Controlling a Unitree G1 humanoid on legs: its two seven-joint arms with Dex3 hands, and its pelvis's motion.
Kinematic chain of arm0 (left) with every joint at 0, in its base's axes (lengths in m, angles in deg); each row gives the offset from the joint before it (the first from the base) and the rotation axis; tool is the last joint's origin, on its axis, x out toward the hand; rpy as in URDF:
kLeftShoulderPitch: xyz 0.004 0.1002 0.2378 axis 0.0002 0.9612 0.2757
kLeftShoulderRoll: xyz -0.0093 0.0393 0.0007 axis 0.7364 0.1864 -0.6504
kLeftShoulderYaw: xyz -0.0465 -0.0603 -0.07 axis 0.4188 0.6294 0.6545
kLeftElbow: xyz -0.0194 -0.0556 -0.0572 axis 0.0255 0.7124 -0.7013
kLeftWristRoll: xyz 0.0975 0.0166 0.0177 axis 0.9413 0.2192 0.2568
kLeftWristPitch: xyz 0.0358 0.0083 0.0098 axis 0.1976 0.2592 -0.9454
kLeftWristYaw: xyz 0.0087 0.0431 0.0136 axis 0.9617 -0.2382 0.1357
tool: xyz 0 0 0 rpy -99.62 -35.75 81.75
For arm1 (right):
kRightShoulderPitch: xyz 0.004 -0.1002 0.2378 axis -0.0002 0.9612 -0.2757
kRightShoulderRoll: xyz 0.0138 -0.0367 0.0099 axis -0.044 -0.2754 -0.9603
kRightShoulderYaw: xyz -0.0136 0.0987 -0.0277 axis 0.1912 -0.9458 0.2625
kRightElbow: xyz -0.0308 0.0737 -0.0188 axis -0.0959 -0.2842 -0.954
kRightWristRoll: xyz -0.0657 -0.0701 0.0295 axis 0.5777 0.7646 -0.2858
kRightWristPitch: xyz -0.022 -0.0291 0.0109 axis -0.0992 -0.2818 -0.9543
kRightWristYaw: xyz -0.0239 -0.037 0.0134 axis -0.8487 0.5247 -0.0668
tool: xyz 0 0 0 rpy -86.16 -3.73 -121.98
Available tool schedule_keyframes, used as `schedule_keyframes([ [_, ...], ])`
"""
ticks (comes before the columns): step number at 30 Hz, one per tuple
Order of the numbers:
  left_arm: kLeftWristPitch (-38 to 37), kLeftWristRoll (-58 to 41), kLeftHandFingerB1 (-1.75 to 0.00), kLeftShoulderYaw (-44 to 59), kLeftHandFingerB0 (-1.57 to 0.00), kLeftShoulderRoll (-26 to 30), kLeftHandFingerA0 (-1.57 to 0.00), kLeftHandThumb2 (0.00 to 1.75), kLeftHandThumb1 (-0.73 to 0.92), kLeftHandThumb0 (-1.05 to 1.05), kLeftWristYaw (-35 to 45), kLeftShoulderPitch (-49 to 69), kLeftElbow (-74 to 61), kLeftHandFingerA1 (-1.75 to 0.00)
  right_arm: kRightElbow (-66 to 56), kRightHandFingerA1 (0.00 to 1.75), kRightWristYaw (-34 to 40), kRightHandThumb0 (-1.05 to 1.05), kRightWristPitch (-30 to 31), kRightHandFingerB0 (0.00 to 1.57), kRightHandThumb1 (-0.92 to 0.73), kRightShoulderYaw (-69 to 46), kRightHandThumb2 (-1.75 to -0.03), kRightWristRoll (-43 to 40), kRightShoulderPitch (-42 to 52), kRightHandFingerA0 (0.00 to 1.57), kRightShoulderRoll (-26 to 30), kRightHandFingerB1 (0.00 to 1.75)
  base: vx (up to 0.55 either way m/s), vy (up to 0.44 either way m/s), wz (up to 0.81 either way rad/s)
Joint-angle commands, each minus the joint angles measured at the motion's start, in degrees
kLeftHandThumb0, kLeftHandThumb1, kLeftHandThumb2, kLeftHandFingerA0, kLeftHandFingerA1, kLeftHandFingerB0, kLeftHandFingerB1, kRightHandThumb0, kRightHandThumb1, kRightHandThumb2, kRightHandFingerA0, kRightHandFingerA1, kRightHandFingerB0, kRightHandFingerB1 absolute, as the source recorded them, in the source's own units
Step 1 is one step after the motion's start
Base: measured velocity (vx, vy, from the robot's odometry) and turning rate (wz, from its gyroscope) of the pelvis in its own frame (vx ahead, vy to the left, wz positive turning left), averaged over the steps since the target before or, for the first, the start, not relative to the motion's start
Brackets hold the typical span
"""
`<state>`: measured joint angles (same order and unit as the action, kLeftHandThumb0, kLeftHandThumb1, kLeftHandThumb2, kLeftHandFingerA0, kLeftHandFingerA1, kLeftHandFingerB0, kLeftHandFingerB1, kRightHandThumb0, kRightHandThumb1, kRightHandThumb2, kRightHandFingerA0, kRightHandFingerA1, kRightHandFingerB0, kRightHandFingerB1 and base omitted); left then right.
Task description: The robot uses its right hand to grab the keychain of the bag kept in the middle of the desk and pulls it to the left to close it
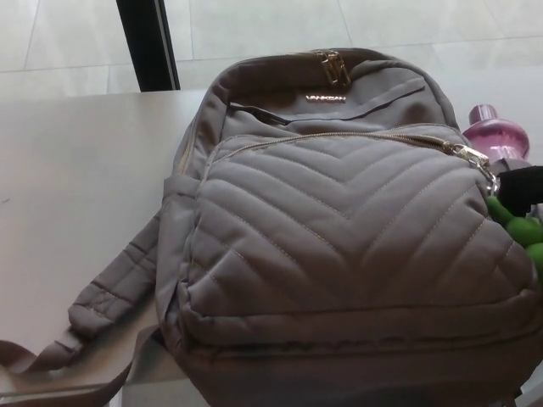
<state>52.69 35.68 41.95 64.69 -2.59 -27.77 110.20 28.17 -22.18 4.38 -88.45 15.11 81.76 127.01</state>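
Background: a pale tiled floor (271, 34) is showing beyond the far edge of the desk, with a dark upright post (148, 42) standing at the upper left.
Surface: a white desk (76, 186) is filling the left side of the view and carrying everything else.
Bag (339, 254): a grey-brown quilted bag is lying on its back in the middle of the desk, top end pointing away, and is taking up most of the picture.
Strap (110, 288): one padded strap is trailing off the bag's left side across the desk toward the near left corner.
Top pulls (333, 66): two gold pulls are sitting together at the very top of the bag.
Front zip (339, 136): a gold zip is curving across the top of the quilted pocket, and its pull (469, 154) is sitting at the right end.
Keychain (519, 229): a green keychain is hanging just below the pull, against the bag's right side.
Right hand (524, 181): only a small black part is poking in at the right edge, just beside the pull and right above the keychain; whether it is gripping anything cannot be told.
Bottle (492, 127): a pink bottle is standing behind the bag's right shoulder, partly hidden by it.
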Motion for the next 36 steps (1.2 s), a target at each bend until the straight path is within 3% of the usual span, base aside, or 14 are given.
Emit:
schedule_keyframes([
  [1, -1.33, 0.39, -0.43, -0.41, -0.23, 0.21, -0.38, 0.83, 0.92, -0.6, -0.46, 0.8, -0.66, -0.52, -0.78, 1.75, 5.44, -0.17, 0.82, 0.64, -0.64, -3.29, -0.94, -1.38, 2.35, 0.8, -4.28, 1.57, 0.0, 0.0, 0.0],
  [7, -1.46, -0.22, -0.43, 0.03, -0.24, 0.11, -0.38, 0.83, 0.92, -0.61, -0.19, 0.91, 0.06, -0.52, -2.13, 1.75, 5.23, -0.16, 7.56, 0.68, -0.7, -10.08, -0.96, -7.01, 6.01, 0.83, -10.8, 1.47, 0.0, 0.0, 0.0],
  [10, -2.87, 0.52, -0.45, -0.46, -0.26, 0.17, -0.39, 0.83, 0.92, -0.62, -0.99, 1.0, 0.75, -0.54, -4.36, 1.75, 4.99, -0.16, 12.95, 0.7, -0.66, -13.91, -1.04, -11.88, 6.66, 0.85, -14.73, 1.53, 0.0, 0.0, 0.0],
  [11, -2.94, 0.59, -0.45, -0.52, -0.25, 0.16, -0.4, 0.85, 0.92, -0.63, -1.1, 0.8, 1.17, -0.54, -4.67, 1.75, 4.84, -0.18, 15.44, 0.72, -0.61, -15.03, -1.15, -13.38, 6.4, 0.88, -15.92, 1.56, 0.0, 0.0, 0.0],
  [17, -2.89, -0.3, -0.45, 0.17, -0.24, 0.13, -0.37, 0.86, 0.92, -0.6, -0.84, 2.01, 0.14, -0.54, -6.74, 1.75, 2.31, -0.14, 27.11, 0.77, -0.55, -18.67, -1.25, -18.5, 4.01, 0.91, -16.55, 1.53, 0.0, 0.0, 0.0],
  [23, -3.09, -0.18, -0.44, 0.24, -0.24, 0.15, -0.38, 0.86, 0.92, -0.61, -1.3, 1.46, 1.69, -0.53, -8.37, 1.75, 1.37, -0.15, 35.77, 0.72, -0.59, -19.9, -1.18, -20.01, 0.06, 0.86, -14.99, 1.56, 0.0, 0.0, 0.0],
  [25, -2.95, -0.25, -0.45, 0.26, -0.25, 0.15, -0.38, 0.86, 0.92, -0.61, -1.18, 1.48, 1.47, -0.54, -8.46, 1.75, 1.11, -0.15, 37.14, 0.72, -0.6, -19.86, -1.16, -20.02, -0.72, 0.85, -14.71, 1.54, 0.0, 0.0, 0.0],
  [26, -2.64, -0.49, -0.44, 0.39, -0.25, 0.16, -0.38, 0.83, 0.92, -0.62, -0.99, 1.87, 0.52, -0.53, -8.14, 1.75, 0.26, -0.12, 36.85, 0.64, -0.63, -19.64, -1.14, -20.61, -1.33, 0.85, -14.24, 1.64, 0.0, 0.0, 0.0],
  [29, -2.32, -0.44, -0.44, 0.45, -0.24, 0.59, -0.38, 0.85, 0.92, -0.63, -1.02, 1.64, 0.74, -0.52, -8.2, 1.75, -0.04, -0.13, 37.1, 0.64, -0.6, -18.62, -1.15, -21.29, -2.38, 0.84, -14.75, 1.63, 0.0, 0.0, 0.0],
  [30, -2.46, -0.32, -0.44, 0.33, -0.24, 0.46, -0.39, 0.85, 0.92, -0.62, -1.0, 1.55, 0.96, -0.52, -8.59, 1.75, -0.04, -0.14, 37.73, 0.7, -0.6, -18.28, -1.18, -21.18, -2.49, 0.84, -14.69, 1.55, 0.0, 0.0, 0.0],
  [33, -2.35, -0.3, -0.44, 0.4, -0.25, 0.37, -0.4, 0.82, 0.92, -0.6, -1.49, 1.44, 1.14, -0.52, -9.61, 1.75, 0.17, -0.12, 39.12, 0.65, -0.56, -16.97, -1.21, -20.85, -3.16, 0.88, -14.91, 1.68, 0.0, 0.0, 0.0],
  [34, -2.21, -0.48, -0.44, 0.54, -0.24, 0.29, -0.38, 0.83, 0.92, -0.61, -1.16, 0.95, 1.87, -0.52, -10.21, 1.75, 0.24, -0.11, 39.45, 0.73, -0.56, -15.58, -1.2, -20.26, -3.45, 0.88, -14.97, 1.5, 0.0, 0.0, 0.0],
  [36, -2.47, 0.23, -0.44, -0.09, -0.26, 0.29, -0.39, 0.83, 0.92, -0.61, -1.63, 0.79, 1.75, -0.52, -9.5, 1.75, -0.5, -0.08, 37.8, 0.75, -0.6, -14.66, -1.15, -20.21, -3.01, 0.89, -14.62, 1.43, 0.0, 0.0, 0.0],
])
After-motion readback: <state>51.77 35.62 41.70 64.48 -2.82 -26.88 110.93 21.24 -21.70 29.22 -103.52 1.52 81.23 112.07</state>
